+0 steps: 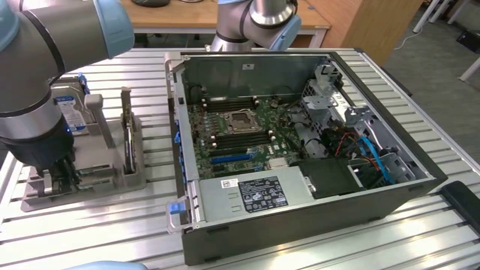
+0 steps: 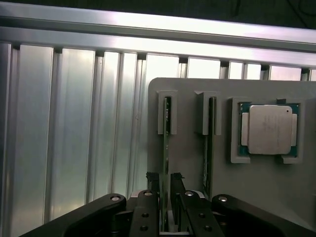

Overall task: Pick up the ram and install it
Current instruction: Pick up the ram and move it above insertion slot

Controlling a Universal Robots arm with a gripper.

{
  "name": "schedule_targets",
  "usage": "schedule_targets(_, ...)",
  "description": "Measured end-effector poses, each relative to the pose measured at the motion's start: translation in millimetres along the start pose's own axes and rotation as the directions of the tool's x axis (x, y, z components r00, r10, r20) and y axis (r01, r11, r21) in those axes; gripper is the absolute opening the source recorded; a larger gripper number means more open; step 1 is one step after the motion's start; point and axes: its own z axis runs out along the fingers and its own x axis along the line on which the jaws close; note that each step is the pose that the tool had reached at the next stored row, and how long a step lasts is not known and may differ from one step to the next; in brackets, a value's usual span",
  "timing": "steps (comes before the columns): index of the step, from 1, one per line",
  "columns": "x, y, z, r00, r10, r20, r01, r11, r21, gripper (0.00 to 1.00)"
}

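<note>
Slotted aluminium table [image 1: 98, 236]; wooden desk [image 1: 180, 14] behind; grey floor [image 1: 442, 62].

No text, brand or number can be read. The white-and-black sticker [image 1: 255, 193] on the grey metal power-supply box [image 1: 213, 203] carries print too small to make out. So does the blue-labelled silver hard drive [image 1: 66, 108].

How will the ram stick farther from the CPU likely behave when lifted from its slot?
The ram is a thin, narrow board, so probably stiff and light, yet likely fragile if bent sideways. It stands on edge in a slot of the grey holder, so unsupported it would probably tip flat.
</note>
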Motion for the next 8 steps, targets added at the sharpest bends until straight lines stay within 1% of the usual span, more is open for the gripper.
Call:
schedule_targets(3,0.0,-0.1,3.0,1.0000,0.000,0.0000,0.000,1.0000,0.0003,0.24)
schedule_targets(8,0.0,-0.1,3.3,1.0000,0.000,0.0000,0.000,1.0000,0.0000,0.24)
